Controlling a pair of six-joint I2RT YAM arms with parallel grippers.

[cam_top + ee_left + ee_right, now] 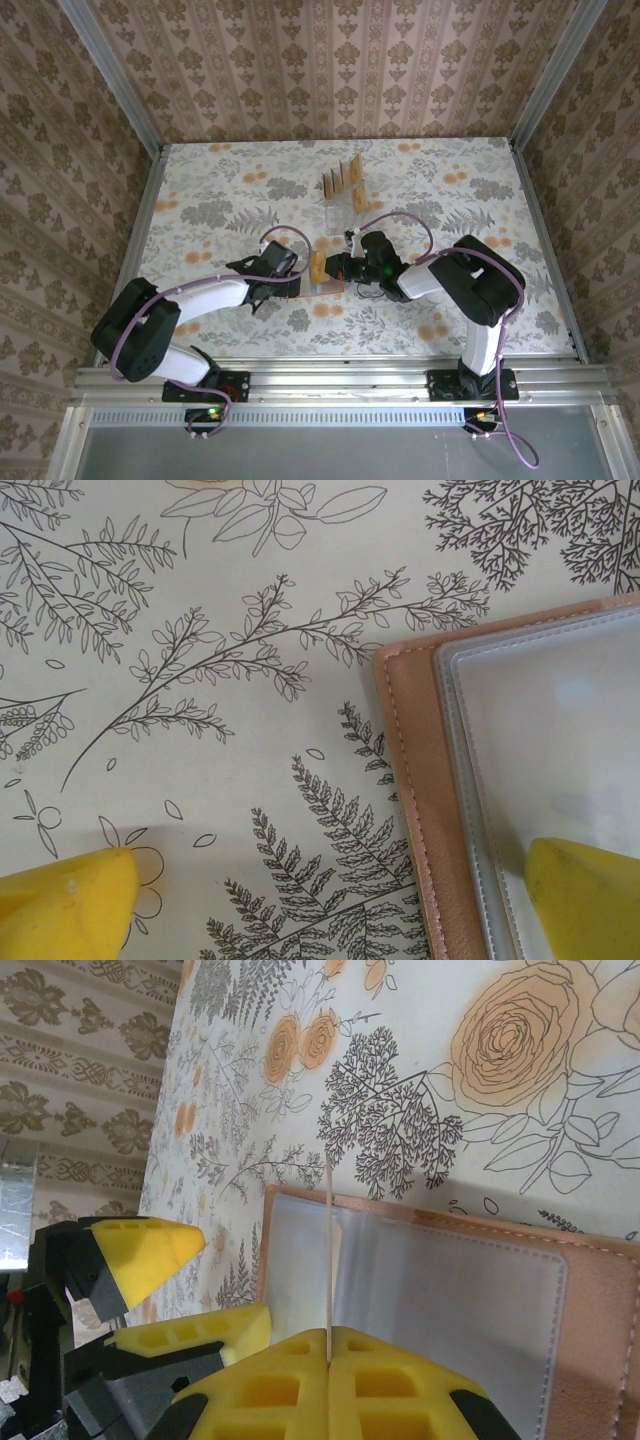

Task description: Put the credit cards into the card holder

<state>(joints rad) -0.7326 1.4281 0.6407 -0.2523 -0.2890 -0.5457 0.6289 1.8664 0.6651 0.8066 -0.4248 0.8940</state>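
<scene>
**Right pincer holds one card on edge over the open wallet**

We see a table (200, 220) covered with a pale cloth printed with grey ferns and orange roses, walled on three sides by patterned paper. Both arms reach in from the near edge and meet near the middle of the cloth.

Between them lies the card holder (325, 288), a flat salmon-brown leather wallet. It is open on the cloth, its greyish clear pockets facing up and its stitched edge bare.

The left gripper (325, 905) stands spread wide with nothing between its yellow fingers. In its wrist view one fingertip (65, 905) is over the bare cloth. The other is over the wallet's clear pocket, just inside the leather border. We cannot tell whether it presses down.

The right gripper (328, 1360) has its yellow fingers pinched together on one thin tan credit card (329, 1260). We see the card edge-on as a fine upright line, rising from the seam between the fingers. It stands over the wallet's clear pocket, near the middle fold. We cannot tell whether it has entered a pocket.

Farther back on the table, well apart from the wallet, a small clear plastic stand (338, 207) holds several more tan cards (342, 178) upright in a row.
</scene>
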